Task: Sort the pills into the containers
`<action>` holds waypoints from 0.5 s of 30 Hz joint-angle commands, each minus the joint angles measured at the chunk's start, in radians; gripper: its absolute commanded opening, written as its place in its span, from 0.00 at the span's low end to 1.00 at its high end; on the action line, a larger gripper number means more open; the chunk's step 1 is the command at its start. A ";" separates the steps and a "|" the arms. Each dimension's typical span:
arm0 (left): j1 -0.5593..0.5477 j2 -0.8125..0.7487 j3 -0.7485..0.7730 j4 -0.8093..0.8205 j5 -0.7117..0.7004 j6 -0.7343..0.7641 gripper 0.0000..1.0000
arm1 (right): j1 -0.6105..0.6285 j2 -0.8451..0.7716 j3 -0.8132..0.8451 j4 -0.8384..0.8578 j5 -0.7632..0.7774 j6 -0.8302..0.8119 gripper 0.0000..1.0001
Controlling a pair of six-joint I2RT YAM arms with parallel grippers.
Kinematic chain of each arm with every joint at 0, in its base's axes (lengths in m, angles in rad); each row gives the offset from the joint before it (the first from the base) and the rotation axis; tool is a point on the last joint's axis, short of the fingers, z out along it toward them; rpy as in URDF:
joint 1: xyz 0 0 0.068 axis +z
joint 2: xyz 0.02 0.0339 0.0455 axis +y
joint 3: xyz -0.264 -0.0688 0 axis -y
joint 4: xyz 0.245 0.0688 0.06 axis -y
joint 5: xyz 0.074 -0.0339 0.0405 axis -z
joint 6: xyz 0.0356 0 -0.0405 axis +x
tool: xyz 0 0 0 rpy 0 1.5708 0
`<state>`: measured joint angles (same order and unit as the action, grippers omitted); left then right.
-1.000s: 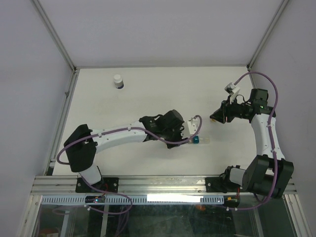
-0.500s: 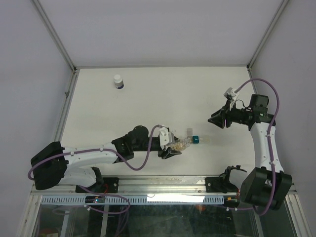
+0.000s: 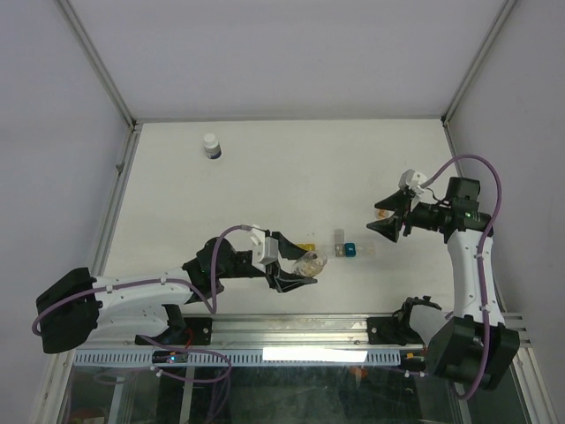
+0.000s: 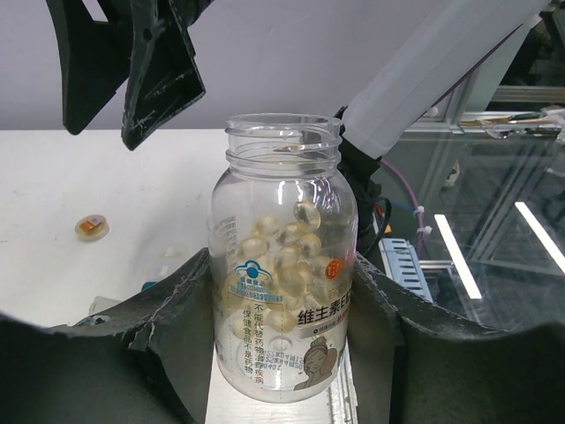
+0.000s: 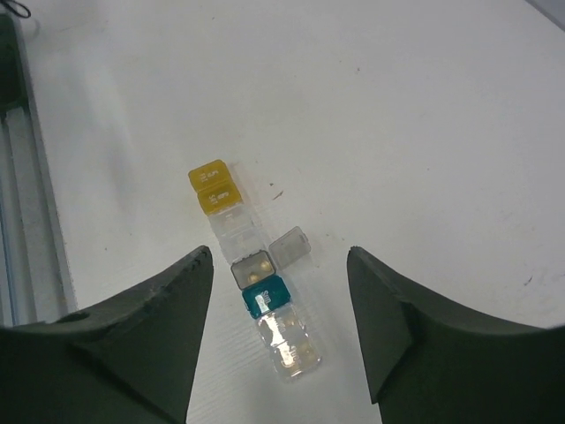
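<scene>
Currently | left gripper (image 3: 300,265) closed around uncapped pill bottle (image 4: 282,291), many softgels (image 4: 291,247) seen inside | yellow container (image 5: 214,187) lidded, near-centre | teal container (image 5: 263,297) just right of it, 1 neighbouring cell (image 5: 252,269) found open | right gripper (image 3: 383,219) spread wide, nothing held | sorting judged mostly undone

White bottle (image 3: 210,144) near the white table's (image 3: 265,177) far-left corner.

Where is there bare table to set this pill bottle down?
Bare table lies between the white bottle and the pill-box strip, and beyond the right end effector. It is crowded near the strip, where the left end effector holds the pill bottle.
</scene>
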<state>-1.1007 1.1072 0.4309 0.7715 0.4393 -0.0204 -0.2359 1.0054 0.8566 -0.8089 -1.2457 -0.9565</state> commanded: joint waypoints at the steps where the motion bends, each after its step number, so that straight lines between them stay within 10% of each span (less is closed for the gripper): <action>1: -0.007 -0.070 -0.007 0.042 0.018 -0.055 0.00 | -0.003 0.051 0.057 -0.178 -0.082 -0.297 0.67; 15: -0.003 -0.131 0.018 -0.088 -0.033 -0.029 0.00 | -0.002 0.309 0.250 -0.568 0.117 -0.870 0.73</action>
<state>-1.1004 0.9936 0.4278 0.6533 0.4339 -0.0437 -0.2359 1.2972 1.0363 -1.2850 -1.2110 -1.6413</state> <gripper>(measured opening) 0.510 0.721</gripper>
